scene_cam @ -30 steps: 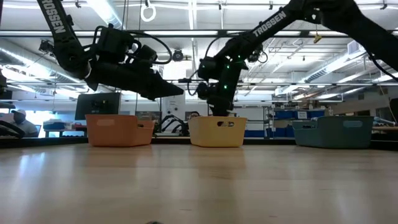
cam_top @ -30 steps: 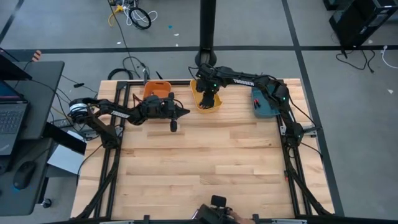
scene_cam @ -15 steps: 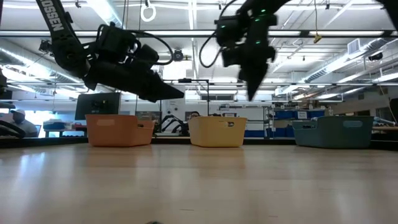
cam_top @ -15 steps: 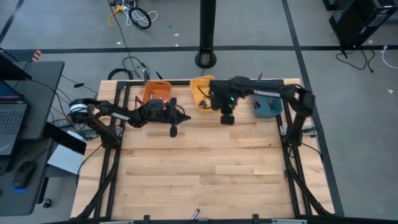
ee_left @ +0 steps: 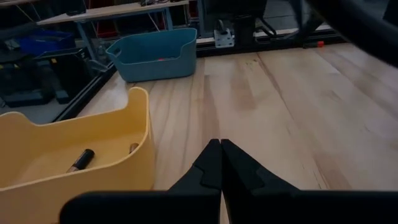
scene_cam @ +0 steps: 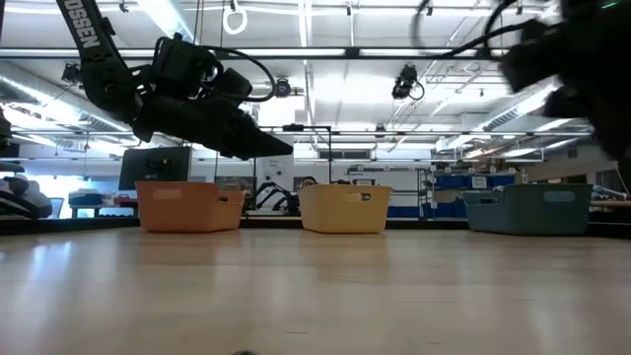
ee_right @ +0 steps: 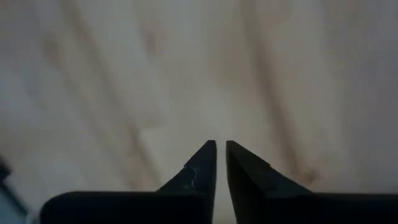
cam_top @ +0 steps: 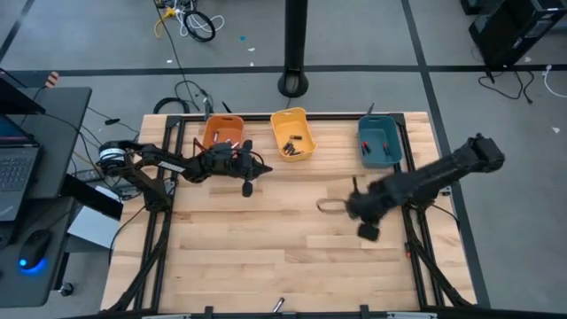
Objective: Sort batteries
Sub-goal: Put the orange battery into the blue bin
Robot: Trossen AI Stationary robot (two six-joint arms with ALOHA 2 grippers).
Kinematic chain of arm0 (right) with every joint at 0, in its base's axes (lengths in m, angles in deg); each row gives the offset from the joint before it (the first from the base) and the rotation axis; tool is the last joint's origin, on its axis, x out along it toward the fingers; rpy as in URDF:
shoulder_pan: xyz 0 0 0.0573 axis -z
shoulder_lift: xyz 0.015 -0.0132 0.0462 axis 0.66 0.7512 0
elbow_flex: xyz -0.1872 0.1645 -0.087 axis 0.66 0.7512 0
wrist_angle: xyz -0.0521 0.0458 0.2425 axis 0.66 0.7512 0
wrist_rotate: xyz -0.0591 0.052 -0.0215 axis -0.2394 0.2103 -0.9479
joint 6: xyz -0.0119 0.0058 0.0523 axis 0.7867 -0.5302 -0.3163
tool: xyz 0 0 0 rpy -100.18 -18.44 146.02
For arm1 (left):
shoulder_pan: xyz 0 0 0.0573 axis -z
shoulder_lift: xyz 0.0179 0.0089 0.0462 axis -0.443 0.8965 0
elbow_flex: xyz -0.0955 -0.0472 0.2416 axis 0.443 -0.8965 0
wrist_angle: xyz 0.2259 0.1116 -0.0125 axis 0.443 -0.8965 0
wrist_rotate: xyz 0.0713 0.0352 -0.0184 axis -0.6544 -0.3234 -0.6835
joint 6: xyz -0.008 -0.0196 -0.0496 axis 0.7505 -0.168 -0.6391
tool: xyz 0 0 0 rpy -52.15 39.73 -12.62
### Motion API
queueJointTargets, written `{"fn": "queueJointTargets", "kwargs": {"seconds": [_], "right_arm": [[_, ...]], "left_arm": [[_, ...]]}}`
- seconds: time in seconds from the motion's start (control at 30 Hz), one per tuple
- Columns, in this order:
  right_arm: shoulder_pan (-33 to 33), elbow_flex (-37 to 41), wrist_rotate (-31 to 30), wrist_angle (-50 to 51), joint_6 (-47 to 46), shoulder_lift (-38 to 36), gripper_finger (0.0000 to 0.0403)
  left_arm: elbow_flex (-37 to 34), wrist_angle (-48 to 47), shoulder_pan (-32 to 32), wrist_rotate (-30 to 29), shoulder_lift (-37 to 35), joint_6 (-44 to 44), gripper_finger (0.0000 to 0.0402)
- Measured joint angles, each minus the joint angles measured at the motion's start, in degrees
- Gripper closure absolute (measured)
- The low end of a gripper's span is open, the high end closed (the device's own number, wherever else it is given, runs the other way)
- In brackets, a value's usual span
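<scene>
Right gripper (ee_right: 221,144) has its fingers nearly pinched together, holding nothing, low over bare wooden table (cam_top: 266,239). Left gripper (ee_left: 220,144), also closed empty, waits by the yellow plastic bin (cam_top: 293,136), where small cylindrical batteries (cam_top: 295,145) already lie, so sorting looks nearly done.

Little can be read here; in the low view, white capital letters run down the dark upper link of the left arm (scene_cam: 91,44), showing "OSSEN", the start of the word cut off by the picture's edge; the orange bin (scene_cam: 189,207), the yellow bin (scene_cam: 344,209) and the teal bin (scene_cam: 527,208) show no readable label; the high view and both wrist views hold no legible writing.
</scene>
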Motion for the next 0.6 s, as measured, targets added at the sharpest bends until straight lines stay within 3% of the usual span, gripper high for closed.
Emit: {"fn": "queueJointTargets", "kwargs": {"seconds": [0.27,0.43,0.6], "right_arm": [[-19.6,4.3,1.5,-0.1,-19.9,0.7,0.0243],[-26.3,5.3,4.7,-0.9,-27.9,4.3,0.0161],[-30.8,5.3,8.4,-5.0,-29.2,8.6,0.0099]], "left_arm": [[0.0,-0.1,0.0,-1.3,0.0,-0.3,0.0396],[0.0,-1.0,0.0,-2.3,0.0,-0.2,0.0396],[0.0,-2.0,0.0,-2.3,0.0,0.5,0.0396]]}}
